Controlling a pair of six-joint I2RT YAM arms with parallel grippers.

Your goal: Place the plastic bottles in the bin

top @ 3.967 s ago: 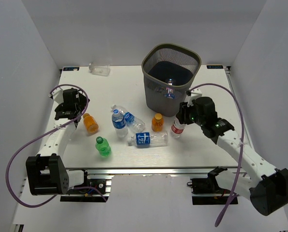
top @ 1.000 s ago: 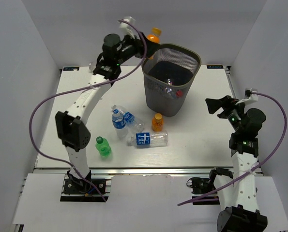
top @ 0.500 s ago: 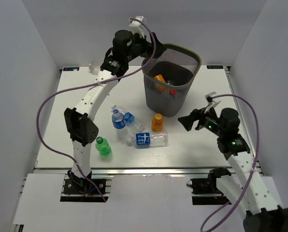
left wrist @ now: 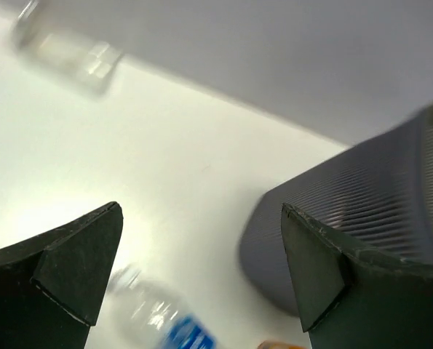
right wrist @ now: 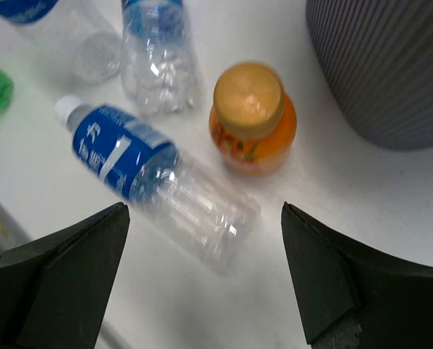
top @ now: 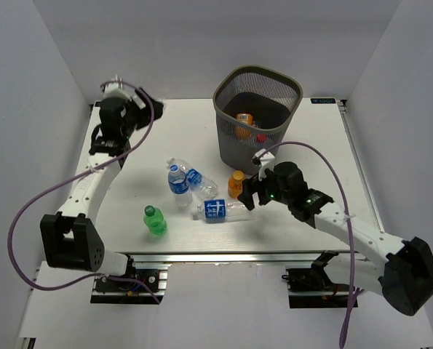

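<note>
The bin [top: 257,149] stands at the back centre of the table, with an orange bottle [top: 243,121] and a red-capped one [top: 261,137] inside. On the table lie two blue-labelled bottles [top: 178,182] [top: 201,182], a third on its side [top: 223,209], a green bottle [top: 155,220] and an upright orange bottle [top: 236,183]. My right gripper [top: 249,190] [right wrist: 204,218] hangs open just above the lying bottle [right wrist: 158,182], beside the orange bottle [right wrist: 253,116]. My left gripper [top: 145,103] [left wrist: 200,218] is open and empty at the back left, facing the bin [left wrist: 391,203].
A plain clear bottle [left wrist: 63,51] lies blurred near the back wall at the left; in the top view my left gripper hides it. White walls enclose the table on three sides. The right arm's cable loops above the table's right half.
The left arm swung from over the bin back to the far left; the orange bottle it let go now lies in the bin. The right gripper moved left, down over the lying bottle.
</note>
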